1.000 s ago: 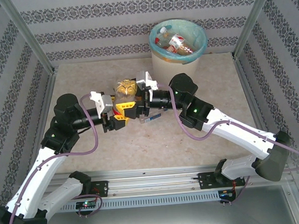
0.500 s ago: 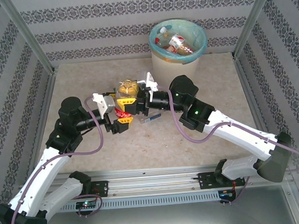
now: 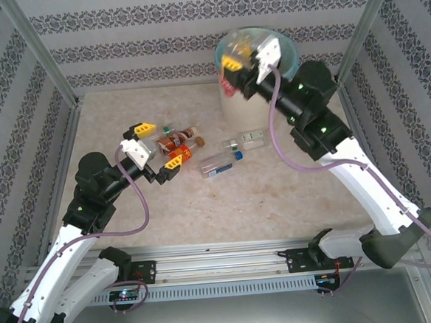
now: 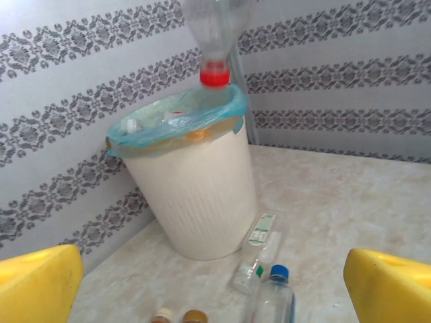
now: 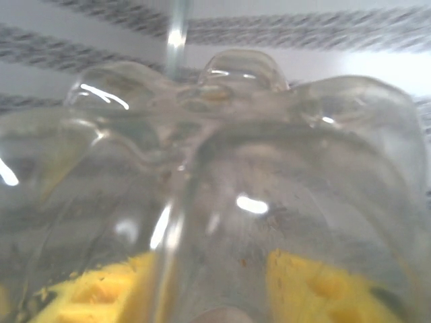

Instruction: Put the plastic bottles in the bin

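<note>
Just above bin (image 4: 195,195), bottle (image 4: 214,33) in right pincer (image 3: 237,70)

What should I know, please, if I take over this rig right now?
Left claw: open, empty, by two red-labelled bottles on the table.
Right claw: letting go of a red-capped bottle, cap down above the bin.
Done: some items lie in the bin.
Left: drop the held bottle; then four on the table, including the blue-capped bottle and green-labelled bottle.

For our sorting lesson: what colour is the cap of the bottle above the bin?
Red cap on the clear plastic bottle; best in left wrist view.
</note>
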